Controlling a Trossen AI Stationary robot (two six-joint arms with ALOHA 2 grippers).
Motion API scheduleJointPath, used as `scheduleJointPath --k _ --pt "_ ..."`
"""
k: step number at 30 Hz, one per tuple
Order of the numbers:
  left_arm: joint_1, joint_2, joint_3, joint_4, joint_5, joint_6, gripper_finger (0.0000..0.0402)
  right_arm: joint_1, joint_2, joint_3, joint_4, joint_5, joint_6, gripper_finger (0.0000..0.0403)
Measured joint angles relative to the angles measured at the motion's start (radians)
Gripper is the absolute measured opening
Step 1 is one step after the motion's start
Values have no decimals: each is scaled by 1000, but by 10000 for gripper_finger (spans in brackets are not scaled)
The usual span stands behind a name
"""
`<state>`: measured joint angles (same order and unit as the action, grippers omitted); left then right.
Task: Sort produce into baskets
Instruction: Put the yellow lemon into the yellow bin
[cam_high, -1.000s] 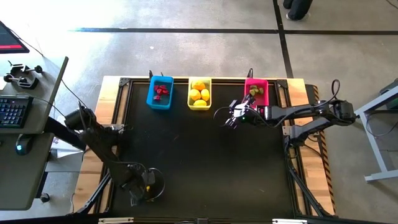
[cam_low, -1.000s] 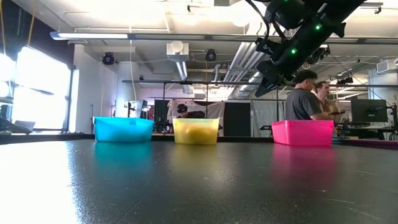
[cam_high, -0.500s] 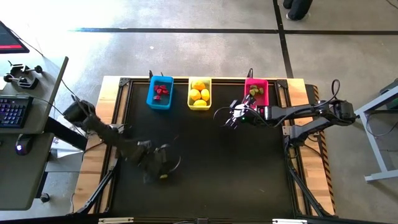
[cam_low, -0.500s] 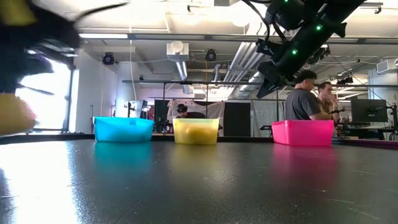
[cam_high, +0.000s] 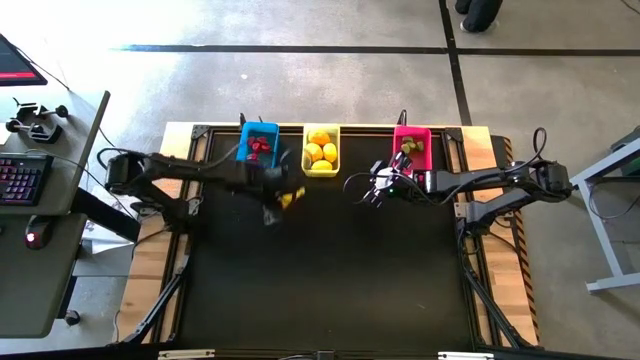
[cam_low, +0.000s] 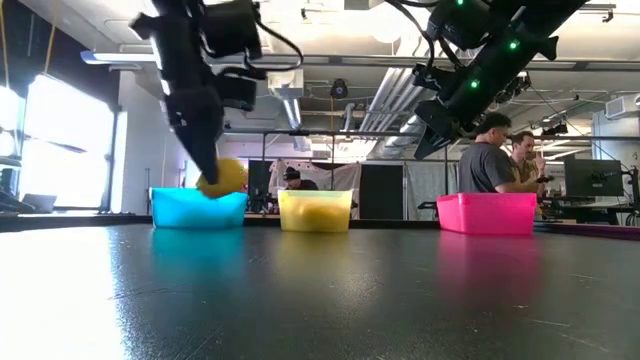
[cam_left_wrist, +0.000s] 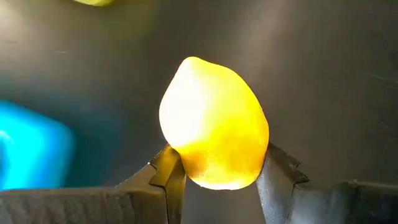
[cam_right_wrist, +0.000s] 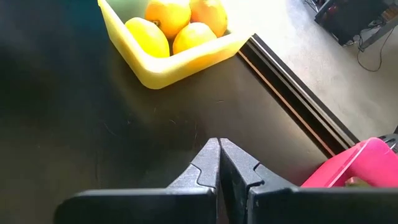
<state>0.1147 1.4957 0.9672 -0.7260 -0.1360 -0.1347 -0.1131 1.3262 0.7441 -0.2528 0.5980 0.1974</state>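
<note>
My left gripper (cam_high: 282, 199) is shut on a yellow lemon (cam_left_wrist: 214, 127), held above the black table just in front of the blue basket (cam_high: 257, 148) and the yellow basket (cam_high: 321, 149). In the low view the lemon (cam_low: 221, 177) hangs before the blue basket (cam_low: 198, 207). The blue basket holds red bits (cam_high: 260, 146), the yellow basket holds lemons (cam_right_wrist: 169, 25), and the pink basket (cam_high: 411, 146) holds olive-green bits (cam_high: 410, 146). My right gripper (cam_right_wrist: 219, 163) is shut and empty, in the air near the pink basket. My left gripper pinches the lemon's lower half (cam_left_wrist: 214, 171) between its two fingers, one finger on each side. The lemon's pointed end sticks out past the fingertips. The lemon is lifted clear of the table.
The three baskets stand in a row along the table's far edge. People (cam_low: 487, 153) stand in the room beyond the table. A desk with a keyboard (cam_high: 22, 183) is off the table's left side.
My left gripper has swept from the table's near left corner up and toward the far edge, carrying the lemon to a spot just in front of the blue and yellow baskets. My right arm has kept still.
</note>
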Motion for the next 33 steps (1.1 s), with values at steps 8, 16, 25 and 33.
scheduleJointPath --k 8,16,25,33 --pt "180 102 201 -4 -6 195 124 0 0 0 9 0 -15 0" --pt "273 296 475 -60 -5 251 123 0 0 0 10 0 -15 0" --pt "329 474 627 -86 49 218 122 0 0 0 -13 0 -22 0" --pt "351 518 630 -112 75 189 122 0 0 0 -13 1 -23 0"
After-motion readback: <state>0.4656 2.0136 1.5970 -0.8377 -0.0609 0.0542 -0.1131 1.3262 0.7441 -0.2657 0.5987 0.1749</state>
